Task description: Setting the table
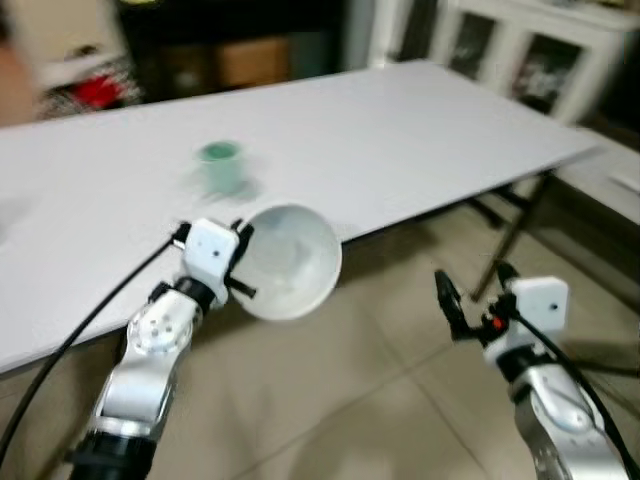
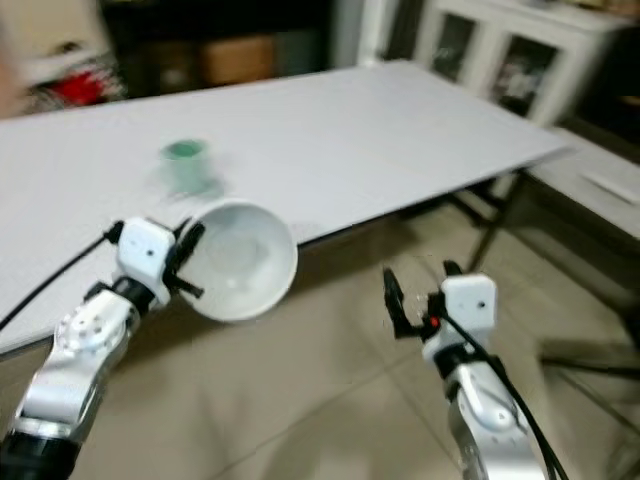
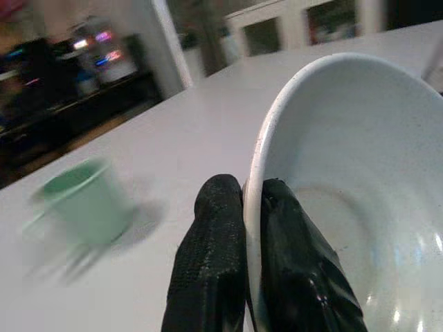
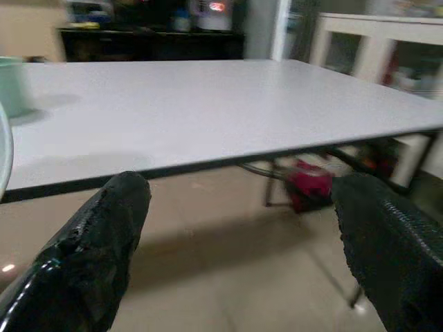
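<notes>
Left end effector (image 1: 240, 262) pinches the rim of the white bowl (image 1: 290, 262), tilted at the desk (image 1: 400, 140) edge, green cup (image 1: 219, 165) just beyond; right end effector (image 1: 470, 295) hangs released over the floor, farther off.

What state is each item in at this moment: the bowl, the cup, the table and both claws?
White bowl: empty, tilted on its side, held by its rim at the table's near edge.
Green cup: upright on the table, blurred, contents not visible.
White table: bare apart from the cup.
Left claw: shut on the bowl's rim, one finger inside, one outside.
Right claw: open, holding nothing, beyond the table edge over the floor.
</notes>
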